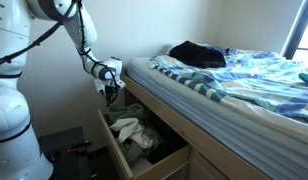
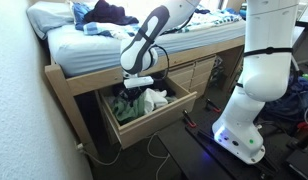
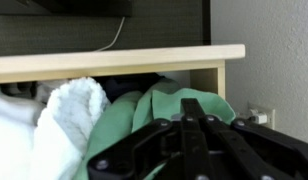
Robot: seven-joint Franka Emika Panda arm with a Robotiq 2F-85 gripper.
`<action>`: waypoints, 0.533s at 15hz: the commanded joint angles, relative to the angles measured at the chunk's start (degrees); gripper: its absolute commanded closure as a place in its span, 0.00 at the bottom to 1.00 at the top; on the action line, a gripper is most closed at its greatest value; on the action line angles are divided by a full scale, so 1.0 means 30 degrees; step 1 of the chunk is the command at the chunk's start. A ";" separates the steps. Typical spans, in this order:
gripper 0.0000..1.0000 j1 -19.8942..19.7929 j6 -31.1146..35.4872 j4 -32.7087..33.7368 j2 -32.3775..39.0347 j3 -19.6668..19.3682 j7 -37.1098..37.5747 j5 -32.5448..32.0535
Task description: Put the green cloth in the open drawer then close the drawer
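The green cloth lies inside the open drawer under the bed, beside a white cloth. It shows in both exterior views. My gripper hangs just above the cloth, over the inner part of the drawer, in both exterior views. Its black fingers are pressed together, with nothing seen between them. The drawer stands pulled out fully.
The bed frame's wooden edge runs just above the drawer. A bed with striped bedding and dark clothes stands over it. A wall outlet is at the right. The robot base stands on a black table, and cables lie on the floor beside the drawer.
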 commanded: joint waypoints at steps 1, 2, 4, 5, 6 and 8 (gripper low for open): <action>1.00 -0.0668 -0.3343 0.0140 -0.0274 0.0464 0.0095 0.1014; 1.00 -0.0852 -0.4131 0.0332 -0.0049 0.0509 -0.0188 0.1374; 1.00 -0.1131 -0.5716 0.0708 0.0375 0.0562 -0.0588 0.2009; 1.00 -0.1181 -0.6401 0.0890 0.0589 0.0475 -0.0548 0.2084; 1.00 -0.1326 -0.7054 0.1119 0.0875 0.0438 -0.0760 0.2237; 1.00 -0.1681 -0.8166 0.1660 0.1661 0.0325 -0.1590 0.2370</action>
